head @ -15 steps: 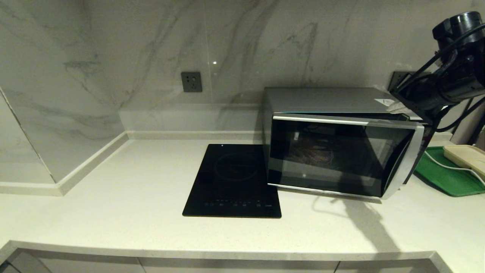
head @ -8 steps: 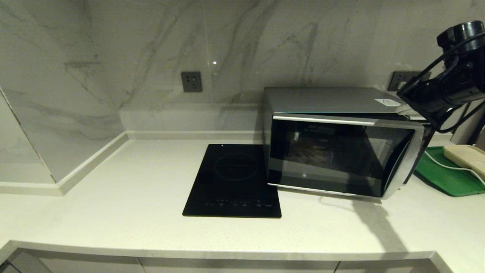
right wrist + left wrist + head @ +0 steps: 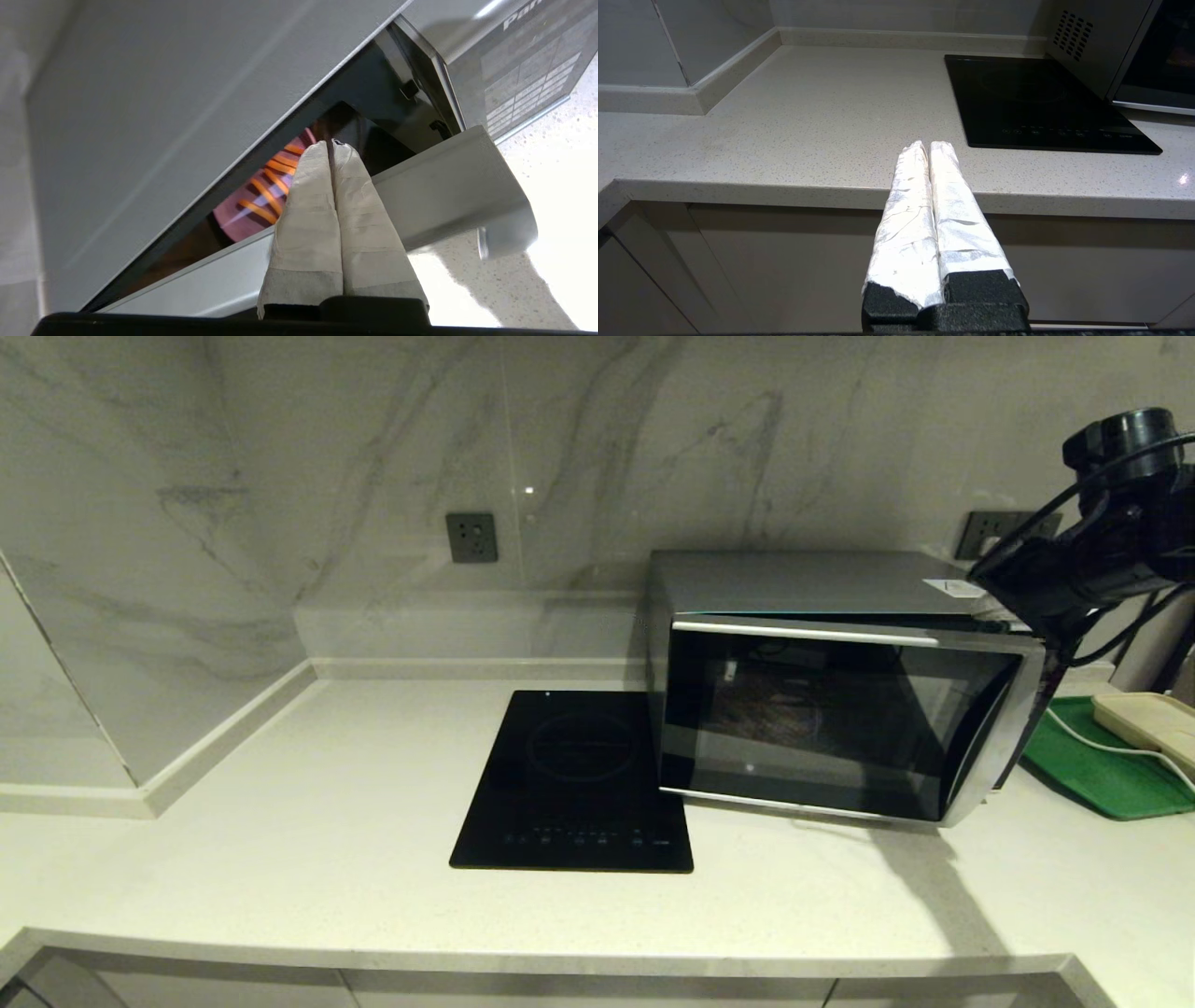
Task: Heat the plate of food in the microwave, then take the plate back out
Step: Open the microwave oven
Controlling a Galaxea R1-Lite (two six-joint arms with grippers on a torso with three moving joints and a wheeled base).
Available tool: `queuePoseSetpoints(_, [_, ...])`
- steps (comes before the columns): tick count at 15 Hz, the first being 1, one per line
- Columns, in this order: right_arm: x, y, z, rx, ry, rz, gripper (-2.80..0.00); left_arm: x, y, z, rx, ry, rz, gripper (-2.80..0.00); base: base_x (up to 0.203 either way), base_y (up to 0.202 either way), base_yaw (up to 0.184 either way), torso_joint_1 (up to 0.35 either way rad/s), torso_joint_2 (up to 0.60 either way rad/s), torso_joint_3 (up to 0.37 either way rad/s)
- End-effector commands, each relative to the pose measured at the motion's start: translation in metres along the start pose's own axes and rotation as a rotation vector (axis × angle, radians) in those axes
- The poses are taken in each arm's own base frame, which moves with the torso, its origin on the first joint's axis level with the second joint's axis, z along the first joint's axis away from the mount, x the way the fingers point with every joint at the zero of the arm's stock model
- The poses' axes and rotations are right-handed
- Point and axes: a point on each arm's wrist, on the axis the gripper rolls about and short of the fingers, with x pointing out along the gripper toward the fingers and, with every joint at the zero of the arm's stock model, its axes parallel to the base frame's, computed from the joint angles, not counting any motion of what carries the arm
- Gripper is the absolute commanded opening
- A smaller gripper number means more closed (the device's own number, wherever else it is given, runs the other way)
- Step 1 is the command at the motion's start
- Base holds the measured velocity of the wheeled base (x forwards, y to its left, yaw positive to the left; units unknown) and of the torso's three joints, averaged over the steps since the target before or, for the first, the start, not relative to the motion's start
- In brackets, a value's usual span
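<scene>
Head view: the microwave [image 3: 831, 709] is sitting right of centre on the counter [image 3: 280, 859], its dark glass door [image 3: 840, 723] standing slightly ajar. The right gripper [image 3: 1013, 602] is reaching in at the upper right, by the door's top corner; its jaws are partly showing here. An induction hob [image 3: 574, 784] is lying just left of the oven, touching its side. A green tray [image 3: 1088, 765] carrying a cream object [image 3: 1148, 723] is sitting at the right edge, near the door's swing path.

Left wrist view: the left gripper [image 3: 924, 147] is hovering at lower centre, before the counter edge, jaws closed on nothing, parked.

Right wrist view: the right gripper [image 3: 331, 144] is pointing into the door gap at centre, jaws closed and empty. The plate of food [image 3: 261, 196] is resting inside the cavity, left of centre. Judged rigid, light, smooth-rimmed and breakable; the loose orange sticks are likely to slide if tipped. Best hold: the bare near rim, kept level. The door is blocking access and needs swinging wider.
</scene>
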Motion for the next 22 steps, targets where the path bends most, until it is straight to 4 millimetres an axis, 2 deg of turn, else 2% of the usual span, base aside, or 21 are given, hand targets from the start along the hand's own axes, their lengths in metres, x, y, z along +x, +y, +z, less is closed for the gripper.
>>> queuePoseSetpoints(1, [0.012, -0.003, -0.004, 0.002, 0.021, -0.024, -2.8, 0.0, 0.0, 0.0, -0.001, -0.001, 0.001, -2.8, 0.0, 0.0, 0.0, 0.0, 0.0, 0.0])
queuePoseSetpoints(6, [0.021, -0.005, -0.008, -0.002, 0.036, -0.037, -2.8, 0.0, 0.0, 0.0, -0.001, -0.002, 0.0, -2.8, 0.0, 0.0, 0.0, 0.0, 0.0, 0.0])
queuePoseSetpoints(9, [0.011, -0.01, -0.011, -0.006, 0.053, -0.048, -2.8, 0.0, 0.0, 0.0, -0.001, -0.002, 0.0, -2.8, 0.0, 0.0, 0.0, 0.0, 0.0, 0.0])
queuePoseSetpoints(11, [-0.016, -0.011, -0.009, -0.014, 0.057, -0.019, -2.8, 0.0, 0.0, 0.0, -0.001, -0.001, 0.001, -2.8, 0.0, 0.0, 0.0, 0.0, 0.0, 0.0])
queuePoseSetpoints(14, [-0.073, -0.018, -0.011, -0.061, 0.11, 0.023, -2.8, 0.0, 0.0, 0.0, -0.001, 0.0, 0.001, -2.8, 0.0, 0.0, 0.0, 0.0, 0.0, 0.0])
queuePoseSetpoints(19, [-0.174, -0.049, -0.032, -0.141, 0.278, 0.06, -2.8, 0.0, 0.0, 0.0, -0.001, -0.002, 0.001, -2.8, 0.0, 0.0, 0.0, 0.0, 0.0, 0.0])
queuePoseSetpoints(20, [-0.187, -0.056, -0.038, -0.155, 0.311, 0.051, -2.8, 0.0, 0.0, 0.0, -0.001, -0.002, 0.001, -2.8, 0.0, 0.0, 0.0, 0.0, 0.0, 0.0])
queuePoseSetpoints(22, [-0.181, -0.068, -0.04, -0.145, 0.323, -0.015, -2.8, 0.0, 0.0, 0.0, -0.001, 0.0, 0.001, -2.8, 0.0, 0.0, 0.0, 0.0, 0.0, 0.0])
